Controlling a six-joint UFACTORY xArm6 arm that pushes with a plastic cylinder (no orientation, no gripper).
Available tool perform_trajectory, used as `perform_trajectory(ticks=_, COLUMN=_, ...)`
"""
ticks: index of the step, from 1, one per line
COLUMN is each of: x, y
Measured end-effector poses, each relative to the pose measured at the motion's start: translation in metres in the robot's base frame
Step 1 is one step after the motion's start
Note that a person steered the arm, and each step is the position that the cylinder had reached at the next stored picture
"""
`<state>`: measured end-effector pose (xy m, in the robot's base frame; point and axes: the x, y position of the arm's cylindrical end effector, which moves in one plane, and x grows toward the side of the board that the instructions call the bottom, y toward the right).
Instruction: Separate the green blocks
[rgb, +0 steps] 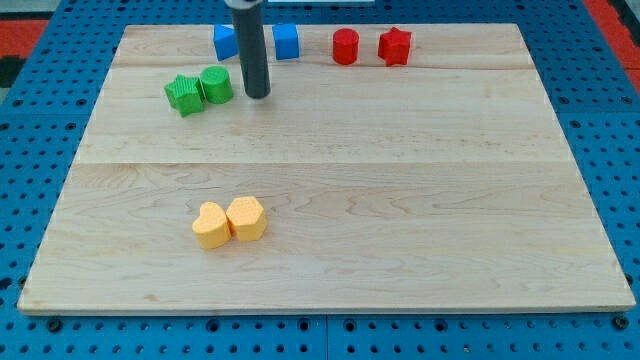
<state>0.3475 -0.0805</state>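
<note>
Two green blocks sit touching at the upper left of the wooden board (400, 200): a green star (184, 94) on the left and a green cylinder (216, 85) on the right. My rod comes down from the view's top, and my tip (258, 95) rests on the board just right of the green cylinder, a small gap between them.
Two blue blocks (226, 41) (287, 41) lie at the top edge, either side of the rod. A red cylinder (345, 46) and a red star (395, 46) lie further right. A yellow heart (210, 226) and another yellow block (247, 218) touch at lower left.
</note>
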Motion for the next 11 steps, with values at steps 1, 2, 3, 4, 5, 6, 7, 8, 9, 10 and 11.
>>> perform_trajectory(ticks=1, x=0.014, y=-0.059)
perform_trajectory(ticks=2, x=0.0, y=-0.104)
perform_trajectory(ticks=3, x=-0.029, y=-0.097)
perform_trajectory(ticks=4, x=-0.014, y=-0.076)
perform_trajectory(ticks=5, x=-0.004, y=-0.068)
perform_trajectory(ticks=6, x=-0.02, y=-0.064)
perform_trajectory(ticks=7, x=-0.028, y=-0.07)
perform_trajectory(ticks=8, x=-0.042, y=-0.044)
perform_trajectory(ticks=9, x=-0.048, y=-0.028)
perform_trajectory(ticks=10, x=-0.048, y=-0.002)
perform_trajectory(ticks=11, x=-0.048, y=0.022)
